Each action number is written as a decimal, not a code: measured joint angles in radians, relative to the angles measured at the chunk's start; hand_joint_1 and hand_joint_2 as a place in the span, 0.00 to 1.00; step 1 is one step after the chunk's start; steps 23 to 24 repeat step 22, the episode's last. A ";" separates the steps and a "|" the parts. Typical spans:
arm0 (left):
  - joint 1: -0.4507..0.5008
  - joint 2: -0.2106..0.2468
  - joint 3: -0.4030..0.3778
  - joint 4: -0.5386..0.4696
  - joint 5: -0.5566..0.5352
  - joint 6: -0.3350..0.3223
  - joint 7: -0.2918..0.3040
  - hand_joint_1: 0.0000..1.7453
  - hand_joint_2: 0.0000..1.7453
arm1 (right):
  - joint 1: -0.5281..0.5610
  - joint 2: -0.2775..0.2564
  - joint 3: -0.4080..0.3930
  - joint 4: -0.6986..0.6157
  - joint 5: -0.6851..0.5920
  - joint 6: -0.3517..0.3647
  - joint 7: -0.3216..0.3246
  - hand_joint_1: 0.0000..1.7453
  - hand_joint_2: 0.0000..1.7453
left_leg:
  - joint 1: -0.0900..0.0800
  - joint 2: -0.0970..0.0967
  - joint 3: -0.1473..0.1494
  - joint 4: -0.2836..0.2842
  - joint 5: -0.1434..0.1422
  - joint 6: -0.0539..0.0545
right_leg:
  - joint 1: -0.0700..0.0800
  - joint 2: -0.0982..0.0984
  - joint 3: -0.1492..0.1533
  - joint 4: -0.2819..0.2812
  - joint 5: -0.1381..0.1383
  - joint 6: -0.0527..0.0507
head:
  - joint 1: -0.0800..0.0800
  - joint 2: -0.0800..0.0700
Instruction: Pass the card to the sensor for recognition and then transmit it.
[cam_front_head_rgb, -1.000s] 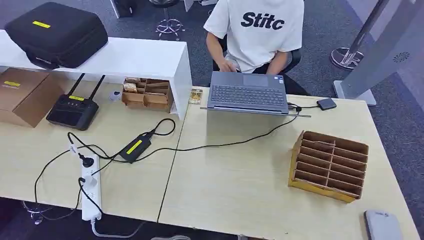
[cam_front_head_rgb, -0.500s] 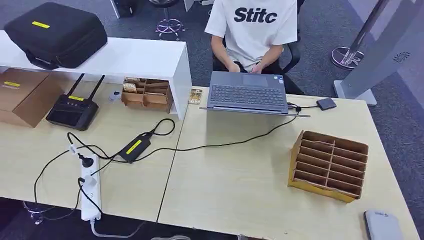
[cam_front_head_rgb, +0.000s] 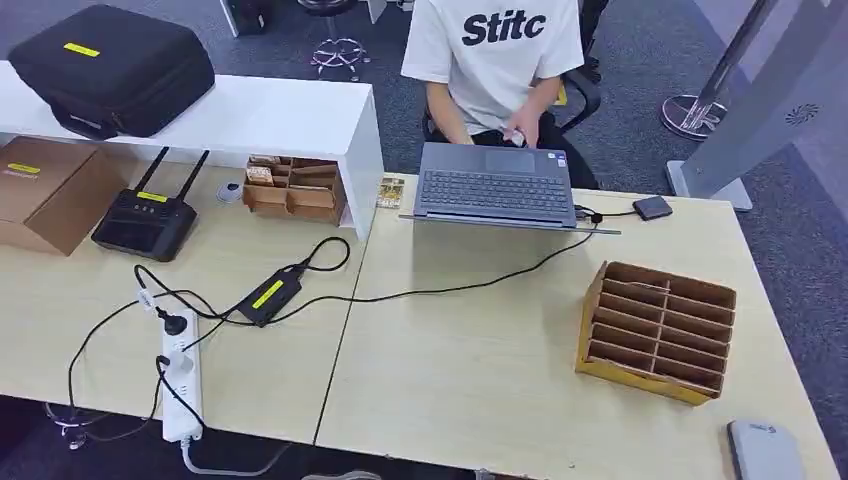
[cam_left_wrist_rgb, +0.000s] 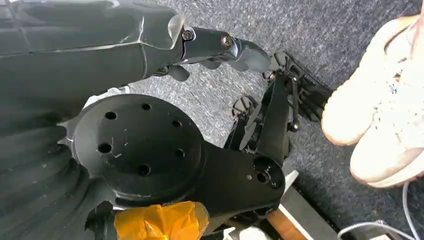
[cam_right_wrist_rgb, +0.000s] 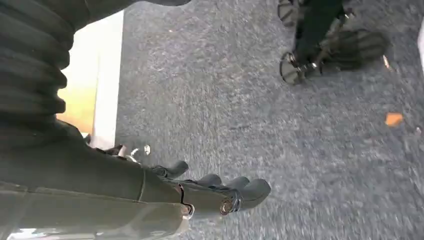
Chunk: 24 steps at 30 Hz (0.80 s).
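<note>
Only the person (cam_front_head_rgb: 495, 50) in the white shirt moves since the earlier pictures: they slide a little to one side behind the laptop (cam_front_head_rgb: 495, 190), and one of their hands now sits at its back edge. Everything on the table (cam_front_head_rgb: 470, 390) stays where it was, and so does the whole head view, so the robot is not walking or turning. The brown rack (cam_front_head_rgb: 660, 330) with its many slots stands near the right end of the table. A small black box (cam_front_head_rgb: 652, 207) lies past it, beside the laptop, with a wire going to it. It may be the sensor, but I cannot be sure. A flat grey thing (cam_front_head_rgb: 765, 450) lies at the near right corner. A small card lies on the table just left of the laptop, by the white shelf. The left hand (cam_left_wrist_rgb: 215, 45) hangs low over the grey carpet (cam_left_wrist_rgb: 210, 100), close to a white shoe (cam_left_wrist_rgb: 385, 110). Its fingers are stretched out and hold nothing. The right hand (cam_right_wrist_rgb: 205, 192) hangs over the carpet too, with its fingers loose, a little apart from the thumb, and holding nothing. So the small move by the person does not bring the card any closer to the sensor. With both hands down and bare, this could be a time when the card is yet to be picked up, or a time when it has already been handed on.
</note>
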<state>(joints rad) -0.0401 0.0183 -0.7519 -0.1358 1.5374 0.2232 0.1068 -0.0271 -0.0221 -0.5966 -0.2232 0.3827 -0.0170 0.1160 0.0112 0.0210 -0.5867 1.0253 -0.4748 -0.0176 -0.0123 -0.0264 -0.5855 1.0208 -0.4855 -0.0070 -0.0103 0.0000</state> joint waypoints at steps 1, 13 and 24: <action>0.000 0.000 0.000 0.000 -0.001 -0.002 0.000 0.00 1.00 | 0.001 -0.002 0.000 0.000 0.025 0.051 0.005 0.00 1.00 | 0.000 0.000 0.000 0.000 0.000 0.000 | 0.000 0.000 0.000 0.000 0.000 0.000 | 0.000 0.000; -0.002 0.003 -0.011 0.000 0.010 0.008 -0.001 0.00 1.00 | 0.000 0.006 -0.021 -0.004 0.080 0.068 0.000 0.00 0.00 | 0.000 0.000 0.000 0.000 0.000 0.000 | 0.000 0.000 0.000 0.000 0.000 0.000 | 0.000 0.000; -0.009 -0.008 -0.011 0.000 0.032 0.033 -0.009 0.00 1.00 | -0.009 0.011 -0.082 -0.026 0.070 -0.104 -0.008 0.00 0.00 | 0.000 0.000 0.000 0.000 0.000 0.000 | 0.000 0.000 0.000 0.000 0.000 0.000 | 0.001 0.000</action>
